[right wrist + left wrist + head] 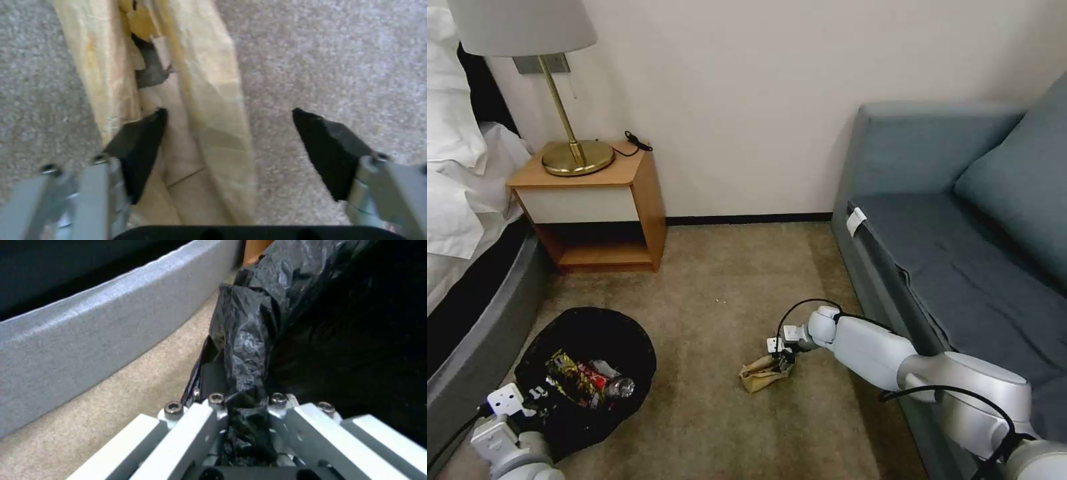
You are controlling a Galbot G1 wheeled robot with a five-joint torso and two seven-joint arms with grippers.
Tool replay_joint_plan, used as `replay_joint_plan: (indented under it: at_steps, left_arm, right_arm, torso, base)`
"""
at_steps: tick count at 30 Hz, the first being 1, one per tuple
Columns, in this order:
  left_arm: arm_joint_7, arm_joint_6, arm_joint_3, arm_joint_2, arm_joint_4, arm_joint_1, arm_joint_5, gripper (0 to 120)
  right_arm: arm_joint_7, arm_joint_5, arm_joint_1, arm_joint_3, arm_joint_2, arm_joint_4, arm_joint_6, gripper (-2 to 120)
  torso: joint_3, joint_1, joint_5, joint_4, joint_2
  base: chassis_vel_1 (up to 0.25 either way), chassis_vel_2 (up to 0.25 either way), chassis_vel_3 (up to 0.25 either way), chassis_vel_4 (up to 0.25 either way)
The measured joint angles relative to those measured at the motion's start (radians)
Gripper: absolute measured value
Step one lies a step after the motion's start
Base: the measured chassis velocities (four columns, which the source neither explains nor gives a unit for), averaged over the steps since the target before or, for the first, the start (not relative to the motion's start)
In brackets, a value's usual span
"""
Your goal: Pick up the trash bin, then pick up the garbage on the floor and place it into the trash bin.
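Note:
The trash bin (pixel 594 340), lined with a crinkled black bag, sits at the lower left of the head view, and my left gripper (pixel 517 407) is shut on its rim. In the left wrist view the black bag (pixel 249 350) is pinched between the closed fingers. Inside the bin lie a red and gold snack wrapper (pixel 577 379) and a small clear bottle (pixel 617 385). A crumpled brown paper bag (pixel 762 375) lies on the carpet mid-floor. My right gripper (pixel 784 360) is down at it, open; one black pad (pixel 140 146) rests on the paper bag (pixel 195 110), the other pad (pixel 327 150) is over carpet beside it.
A grey sofa (pixel 960 240) runs along the right, close beside my right arm. The bed base (pixel 480 320) borders the bin on the left. A wooden nightstand (pixel 594 207) with a brass lamp (pixel 570 87) stands against the back wall. Carpet lies open between bin and paper bag.

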Motion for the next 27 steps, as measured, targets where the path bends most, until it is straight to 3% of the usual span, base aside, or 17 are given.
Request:
replay_joint_plan:
  at_steps: [13, 15, 18, 21, 27]
  left_arm:
    - [0.0, -0.005, 0.0, 0.0, 0.003, -0.004, 0.001, 2]
    - [0.0, -0.005, 0.001, 0.0, 0.003, -0.004, 0.002, 2]
    - [0.0, -0.005, 0.001, 0.0, 0.003, -0.005, 0.002, 2]
    - [0.0, -0.005, 0.001, 0.0, 0.002, -0.005, 0.003, 2]
    - [0.0, 0.0, 0.004, 0.0, -0.005, -0.008, 0.004, 2]
  right_arm:
    - [0.007, 0.015, -0.001, -0.004, -0.017, 0.02, 0.02, 26]
    - [0.007, 0.017, -0.001, -0.005, -0.019, 0.022, 0.021, 24]
    - [0.015, 0.032, 0.001, -0.009, -0.031, 0.037, 0.027, 7]
    - [0.021, 0.041, 0.004, -0.011, -0.044, 0.051, 0.029, 0]
    - [0.037, 0.108, 0.031, -0.017, -0.116, 0.153, 0.019, 0]
  torso:
    - [0.0, 0.0, 0.0, 0.0, 0.0]
    - [0.0, 0.0, 0.0, 0.0, 0.0]
    - [0.0, 0.0, 0.0, 0.0, 0.0]
    - [0.0, 0.0, 0.0, 0.0, 0.0]
    - [0.0, 0.0, 0.0002, 0.0001, 0.0]
  base:
    - [0.0, 0.0, 0.0, 0.0]
    - [0.0, 0.0, 0.0, 0.0]
    - [0.0, 0.0, 0.0, 0.0]
    - [0.0, 0.0, 0.0, 0.0]
    - [0.0, 0.0, 0.0, 0.0]
